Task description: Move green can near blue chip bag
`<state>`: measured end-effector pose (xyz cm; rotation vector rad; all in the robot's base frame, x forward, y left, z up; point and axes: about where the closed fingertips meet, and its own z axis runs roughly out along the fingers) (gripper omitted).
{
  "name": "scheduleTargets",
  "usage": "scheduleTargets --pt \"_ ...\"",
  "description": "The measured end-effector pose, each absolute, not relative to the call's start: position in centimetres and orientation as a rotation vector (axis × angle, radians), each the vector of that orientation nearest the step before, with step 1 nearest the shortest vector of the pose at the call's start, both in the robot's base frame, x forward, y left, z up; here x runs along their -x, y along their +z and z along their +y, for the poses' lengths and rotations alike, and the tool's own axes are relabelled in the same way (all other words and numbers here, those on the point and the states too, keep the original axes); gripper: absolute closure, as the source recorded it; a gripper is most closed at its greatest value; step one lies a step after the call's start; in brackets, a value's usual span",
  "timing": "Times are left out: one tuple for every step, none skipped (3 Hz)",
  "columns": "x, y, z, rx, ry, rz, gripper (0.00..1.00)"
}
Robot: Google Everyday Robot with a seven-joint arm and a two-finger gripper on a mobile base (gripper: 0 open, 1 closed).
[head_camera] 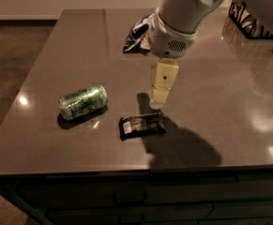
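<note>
The green can (82, 101) lies on its side on the brown table (56, 50), left of centre. The blue chip bag (136, 34) lies at the back of the table, partly hidden behind my arm. My gripper (160, 96) hangs above the table middle, just above and right of the black wrapper. It is to the right of the can and in front of the bag, holding nothing.
A flat black wrapper (142, 124) with white print lies near the front edge, right of the can. A dark wire basket (251, 22) stands at the back right corner. The table's front edge drops to dark drawers.
</note>
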<state>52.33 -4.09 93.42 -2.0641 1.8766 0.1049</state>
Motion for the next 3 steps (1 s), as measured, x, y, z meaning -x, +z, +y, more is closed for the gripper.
scheduleTargets --pt "-53.5 91.6 1.1 2.153 0.179 1.786 0.0" --pt "-53.8 89.5 5.7 2.249 0.227 1.716 0.0" --pt "-53.2 87.8 9.1 2.329 0.252 1.659 0.0"
